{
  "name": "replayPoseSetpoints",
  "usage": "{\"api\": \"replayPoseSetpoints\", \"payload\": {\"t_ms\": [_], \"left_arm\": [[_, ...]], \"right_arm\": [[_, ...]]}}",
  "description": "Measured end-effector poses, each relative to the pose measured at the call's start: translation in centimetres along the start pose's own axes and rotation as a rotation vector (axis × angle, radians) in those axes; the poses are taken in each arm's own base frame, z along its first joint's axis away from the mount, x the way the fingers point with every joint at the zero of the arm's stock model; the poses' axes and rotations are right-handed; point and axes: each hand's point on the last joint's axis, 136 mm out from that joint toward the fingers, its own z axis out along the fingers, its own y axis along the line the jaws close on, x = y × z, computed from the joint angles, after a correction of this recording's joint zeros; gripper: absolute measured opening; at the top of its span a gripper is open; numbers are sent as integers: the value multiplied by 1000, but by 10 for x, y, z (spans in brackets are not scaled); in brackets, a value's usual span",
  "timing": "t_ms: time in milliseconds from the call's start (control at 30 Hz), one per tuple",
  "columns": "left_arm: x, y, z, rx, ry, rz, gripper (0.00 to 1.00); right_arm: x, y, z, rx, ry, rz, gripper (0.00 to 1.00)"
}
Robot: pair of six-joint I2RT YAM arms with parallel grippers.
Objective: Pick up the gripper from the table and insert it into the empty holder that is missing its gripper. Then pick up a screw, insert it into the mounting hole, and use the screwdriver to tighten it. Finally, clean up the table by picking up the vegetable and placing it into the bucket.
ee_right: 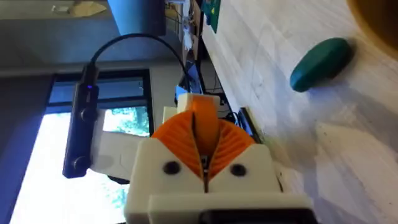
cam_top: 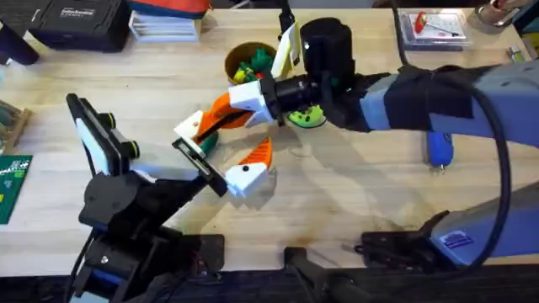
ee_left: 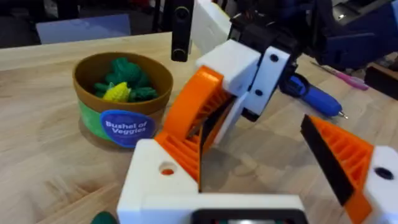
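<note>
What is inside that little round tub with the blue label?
Inside the bucket lie toy vegetables: dark green leafy pieces and a yellow piece like corn. Anything beneath them, and the bucket's floor, is covered.

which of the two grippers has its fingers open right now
The left gripper: its orange-padded fingers are spread wide apart, while the right gripper has its fingers pressed together.

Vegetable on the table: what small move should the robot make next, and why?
Probably open the right gripper and ease it toward the vegetable. It is shut now, the vegetable lies loose just beyond it, and the bucket stands close by.
</note>
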Motion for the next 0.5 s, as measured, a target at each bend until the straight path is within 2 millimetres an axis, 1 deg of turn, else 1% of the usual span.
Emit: {"api": "replayPoseSetpoints", "payload": {"t_ms": [233, 500], "left_arm": [[1, -6, 0, 33, 4, 18, 986], [1, -10, 0, 57, 6, 24, 986]], "right_arm": [[5, 1, -6, -30, 56, -32, 7], [8, 1, -8, -41, 78, -35, 7]]}}
